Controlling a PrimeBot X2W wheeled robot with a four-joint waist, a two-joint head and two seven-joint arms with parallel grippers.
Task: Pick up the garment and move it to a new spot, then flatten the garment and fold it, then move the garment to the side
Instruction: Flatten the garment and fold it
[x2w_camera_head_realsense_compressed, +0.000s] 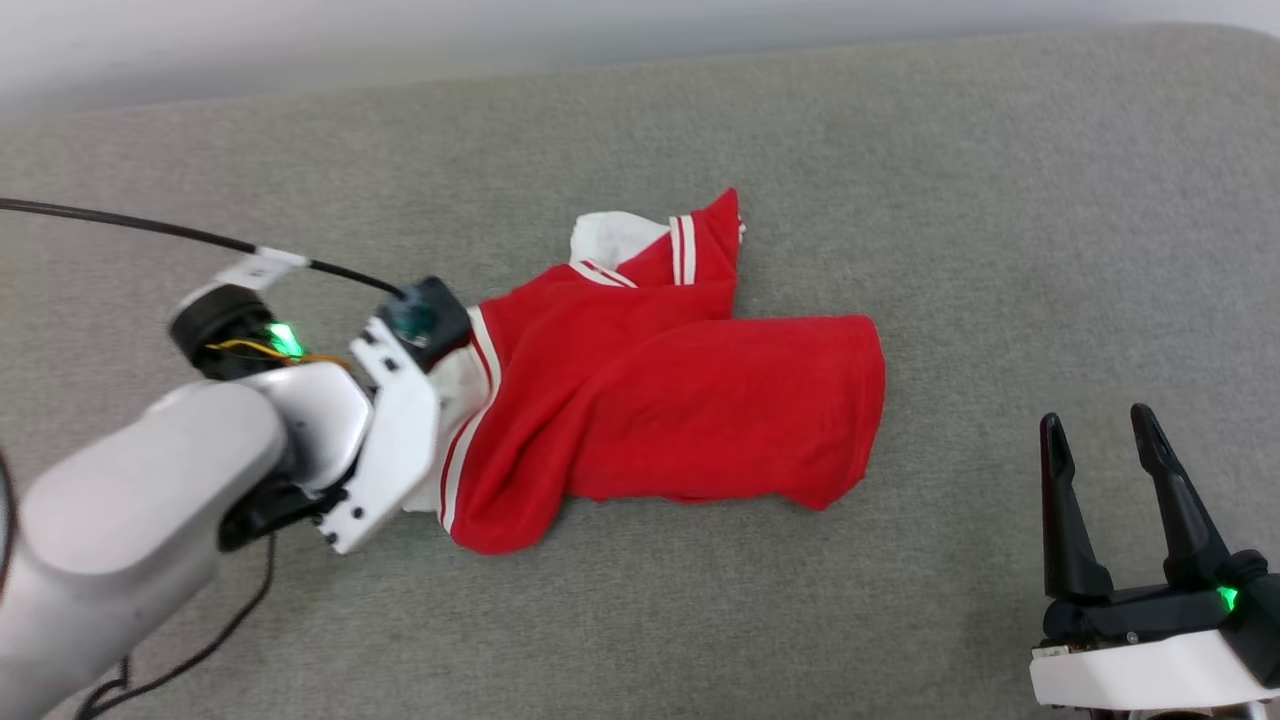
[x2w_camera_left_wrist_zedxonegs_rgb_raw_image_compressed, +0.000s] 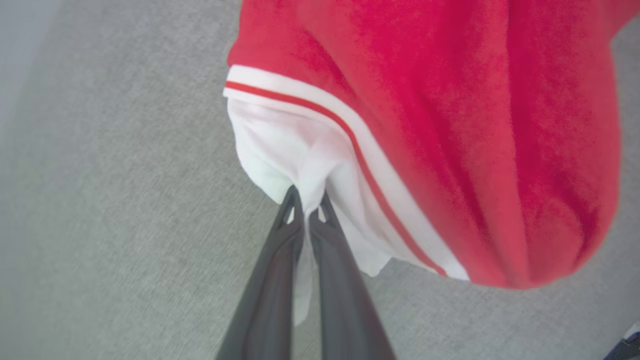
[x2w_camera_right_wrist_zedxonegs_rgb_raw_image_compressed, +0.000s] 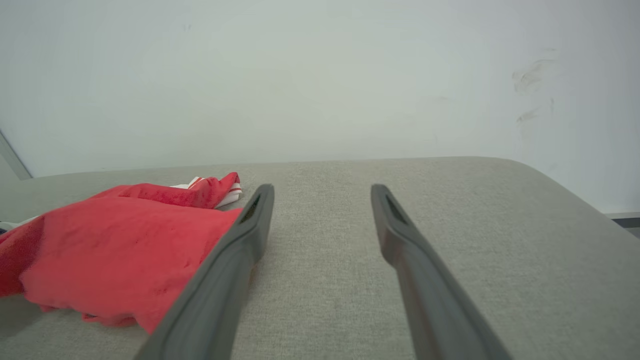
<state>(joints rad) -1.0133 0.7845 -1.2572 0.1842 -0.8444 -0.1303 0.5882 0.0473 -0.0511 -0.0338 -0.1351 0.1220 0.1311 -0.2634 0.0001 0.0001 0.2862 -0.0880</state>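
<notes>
The garment (x2w_camera_head_realsense_compressed: 680, 400), a red shirt with small white patches and red-white stripe trim, lies crumpled in the middle of the grey surface. Its lettering is hidden. In the left wrist view my left gripper (x2w_camera_left_wrist_zedxonegs_rgb_raw_image_compressed: 308, 202) is shut, its two dark fingers pinching a fold of the white fabric (x2w_camera_left_wrist_zedxonegs_rgb_raw_image_compressed: 300, 155) of the garment (x2w_camera_left_wrist_zedxonegs_rgb_raw_image_compressed: 450, 125). In the head view the left arm's white wrist (x2w_camera_head_realsense_compressed: 390, 430) covers those fingers at the garment's left end. My right gripper (x2w_camera_head_realsense_compressed: 1100, 440) stands open at the lower right, well clear of the garment; in its own view the right gripper (x2w_camera_right_wrist_zedxonegs_rgb_raw_image_compressed: 322, 192) holds nothing and the garment (x2w_camera_right_wrist_zedxonegs_rgb_raw_image_compressed: 115, 250) lies to its left.
A grey fabric surface (x2w_camera_head_realsense_compressed: 1000, 200) stretches under everything, with a pale wall (x2w_camera_right_wrist_zedxonegs_rgb_raw_image_compressed: 320, 75) behind its far edge. A black cable (x2w_camera_head_realsense_compressed: 150, 228) runs from the left to the left wrist. Bare grey fabric lies right of and behind the garment.
</notes>
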